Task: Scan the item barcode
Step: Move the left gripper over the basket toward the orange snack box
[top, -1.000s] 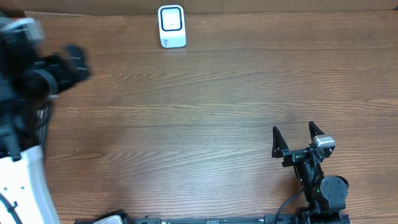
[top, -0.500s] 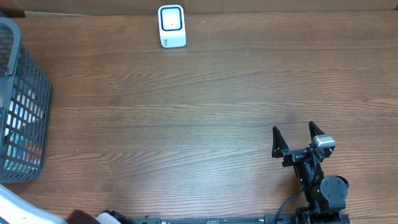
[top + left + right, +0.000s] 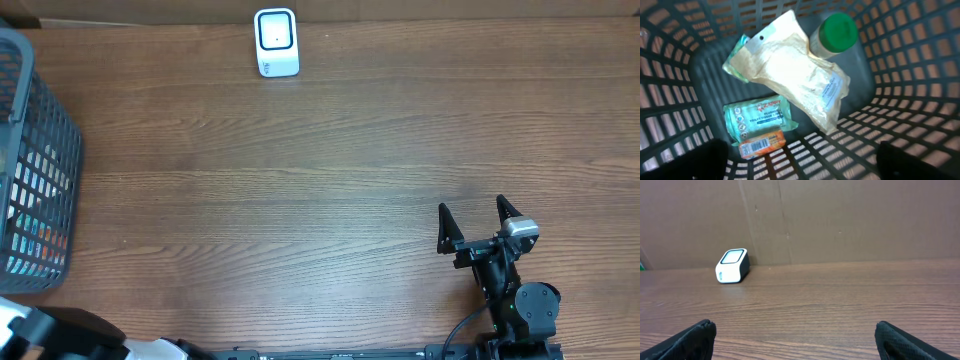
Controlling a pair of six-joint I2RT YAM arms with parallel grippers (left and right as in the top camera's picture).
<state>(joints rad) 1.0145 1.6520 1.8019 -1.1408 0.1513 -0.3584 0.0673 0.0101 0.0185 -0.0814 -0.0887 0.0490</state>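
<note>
Now | basket: pouch, bottle, 3 pkts | L end effector open, empty | R end effector same

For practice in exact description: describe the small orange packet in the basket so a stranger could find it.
Look into the grey mesh basket at the table's left edge. On its floor, next to the big cream pouch, lies a teal packet; the orange packet sits against its edge. It is the smallest item, the only orange one, barcode facing up.
</note>
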